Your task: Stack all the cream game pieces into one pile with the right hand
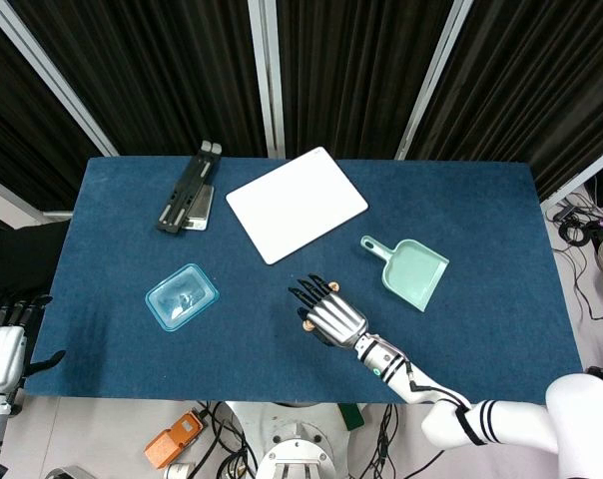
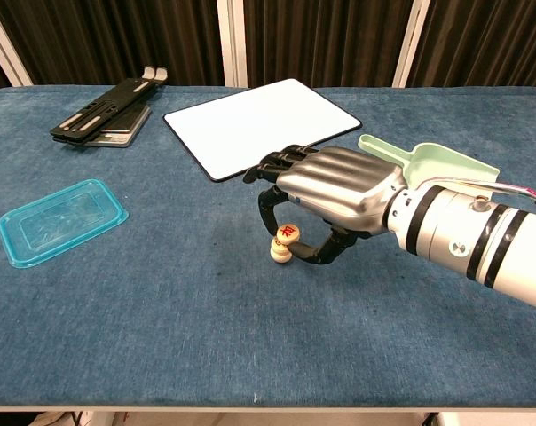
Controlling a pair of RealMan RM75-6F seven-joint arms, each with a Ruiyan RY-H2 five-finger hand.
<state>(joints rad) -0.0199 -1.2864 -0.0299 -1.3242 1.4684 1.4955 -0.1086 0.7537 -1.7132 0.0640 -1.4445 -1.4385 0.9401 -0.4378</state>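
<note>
In the chest view my right hand (image 2: 335,195) pinches a cream game piece (image 2: 287,232) with a red mark between thumb and a finger. The piece is tilted and held just over a short cream stack (image 2: 281,252) on the blue cloth. The head view shows the right hand (image 1: 331,317) covering most of that stack (image 1: 303,324). One more loose cream piece (image 1: 333,287) lies just beyond the fingertips; the hand hides it in the chest view. My left hand (image 1: 2,351) hangs off the table's left edge, fingers apart, holding nothing.
A white board (image 2: 259,124) lies behind the hand. A green dustpan (image 2: 428,164) sits to its right. A clear blue lid (image 2: 59,219) lies at the left, and a black folding stand (image 2: 104,111) rests on a small scale at the back left.
</note>
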